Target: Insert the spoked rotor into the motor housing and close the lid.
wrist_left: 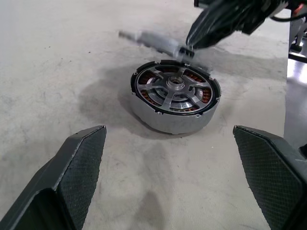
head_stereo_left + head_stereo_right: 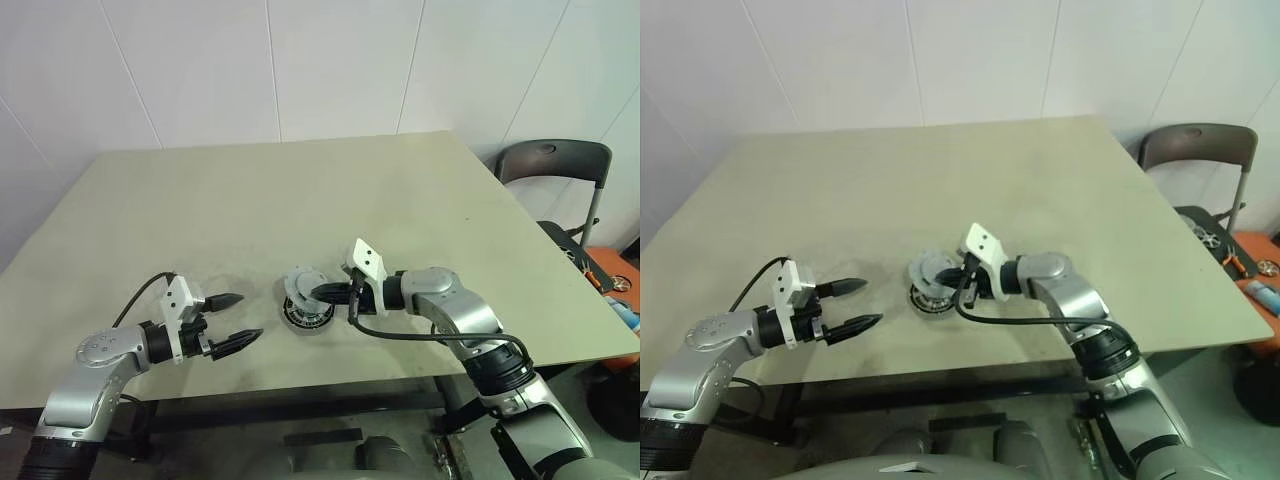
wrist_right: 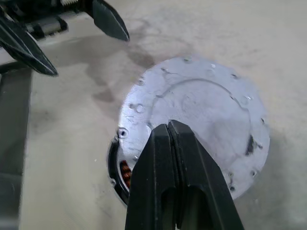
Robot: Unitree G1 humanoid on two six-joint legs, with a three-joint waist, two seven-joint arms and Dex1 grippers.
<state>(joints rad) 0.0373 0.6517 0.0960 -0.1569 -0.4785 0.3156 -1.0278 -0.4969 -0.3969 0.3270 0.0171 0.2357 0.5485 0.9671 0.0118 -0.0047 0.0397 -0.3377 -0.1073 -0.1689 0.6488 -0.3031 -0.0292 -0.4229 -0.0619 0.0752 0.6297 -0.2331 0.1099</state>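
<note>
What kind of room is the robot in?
Probably a workshop or lab: a bare table against plain white walls, a motor part on it, and a chair beside some tools.

Both head views look forward and down from above the counter's point(image 2: 300, 190) near edge, taking in its whole top. The left wrist view sits low and close, facing the motor housing point(image 1: 175, 98). The right wrist view looks down on the lid point(image 3: 196, 115), sharing that near-edge patch.
</note>
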